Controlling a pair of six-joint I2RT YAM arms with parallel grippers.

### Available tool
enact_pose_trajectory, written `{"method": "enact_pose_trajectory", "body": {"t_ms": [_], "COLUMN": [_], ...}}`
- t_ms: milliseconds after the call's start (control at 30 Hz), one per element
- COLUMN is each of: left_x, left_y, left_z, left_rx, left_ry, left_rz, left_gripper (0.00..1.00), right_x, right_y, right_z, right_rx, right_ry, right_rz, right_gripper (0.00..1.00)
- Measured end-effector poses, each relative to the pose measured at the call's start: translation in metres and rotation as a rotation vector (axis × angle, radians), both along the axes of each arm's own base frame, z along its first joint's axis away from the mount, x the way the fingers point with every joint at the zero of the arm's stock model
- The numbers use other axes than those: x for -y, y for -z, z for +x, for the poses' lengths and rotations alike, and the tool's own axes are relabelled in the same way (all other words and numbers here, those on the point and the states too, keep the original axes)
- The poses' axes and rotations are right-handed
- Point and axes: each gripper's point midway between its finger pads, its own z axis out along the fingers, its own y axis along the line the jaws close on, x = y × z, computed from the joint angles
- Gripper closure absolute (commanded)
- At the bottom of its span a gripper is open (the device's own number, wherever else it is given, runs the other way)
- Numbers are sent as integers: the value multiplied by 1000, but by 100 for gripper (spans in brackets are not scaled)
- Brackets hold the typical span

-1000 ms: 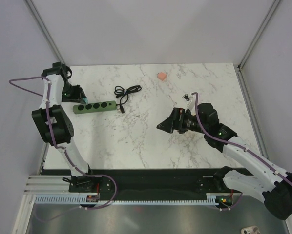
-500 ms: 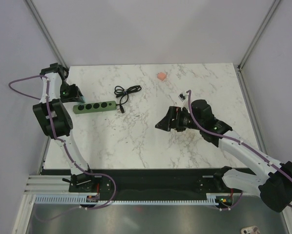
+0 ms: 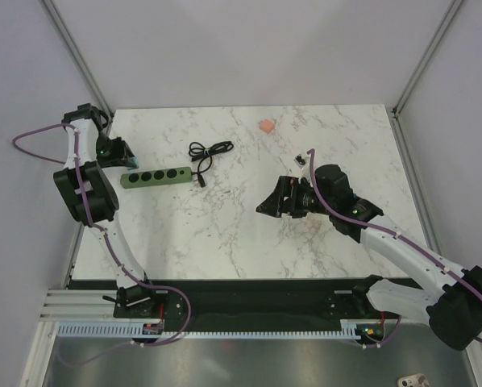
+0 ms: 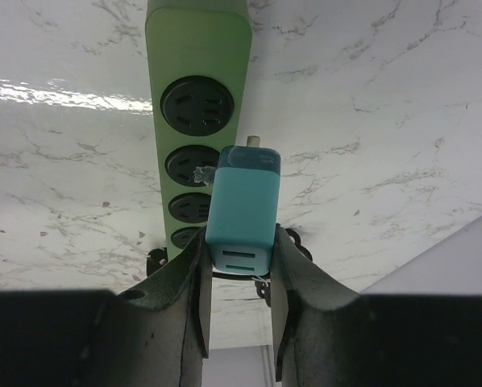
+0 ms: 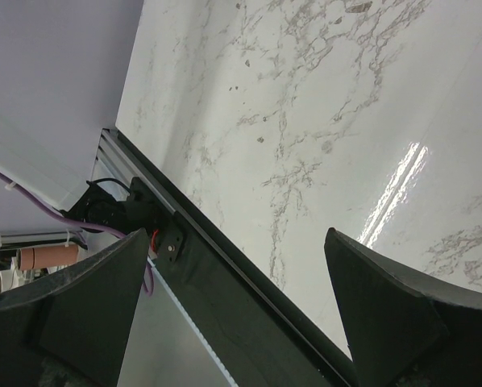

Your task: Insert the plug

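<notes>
My left gripper (image 4: 239, 251) is shut on the teal plug (image 4: 243, 210), its fingers (image 4: 194, 282) pinching the plug's two sides. The plug hangs just above the green power strip (image 4: 194, 56), over the right edge near the second socket, and one metal prong shows at its far end. I cannot tell whether the prongs touch the strip. From above, the left gripper (image 3: 118, 152) is at the left end of the strip (image 3: 154, 176). My right gripper (image 3: 267, 206) is open and empty over the middle right of the table, its jaws wide apart in the right wrist view (image 5: 237, 310).
The strip's black cable (image 3: 209, 151) lies coiled beyond its right end. A small orange-pink object (image 3: 266, 126) sits near the back edge. A small black item (image 3: 300, 160) is part of the right arm. The table's near edge and rail (image 5: 225, 282) show under the right gripper.
My left gripper has shifted slightly left toward the strip's left end, still holding the plug. My right arm shifted a little left a second ago and has since held still.
</notes>
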Motion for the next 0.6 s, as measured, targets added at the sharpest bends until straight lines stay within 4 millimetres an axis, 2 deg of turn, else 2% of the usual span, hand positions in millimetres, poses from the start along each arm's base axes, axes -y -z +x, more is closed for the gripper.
{"method": "enact_pose_trajectory", "body": {"t_ms": [367, 600], "left_x": [1, -1], "left_y": [12, 10], "left_z": [-8, -10], "left_rx": [-41, -39], "left_ry": [41, 58], "left_rz": [-37, -36], "left_gripper": [98, 98], "right_x": [-1, -1], "right_y": [-2, -2], "right_z": [2, 2], "right_rx": [1, 0], "right_ry": [5, 6], "right_rz": [2, 2], "right_gripper": [2, 2]}}
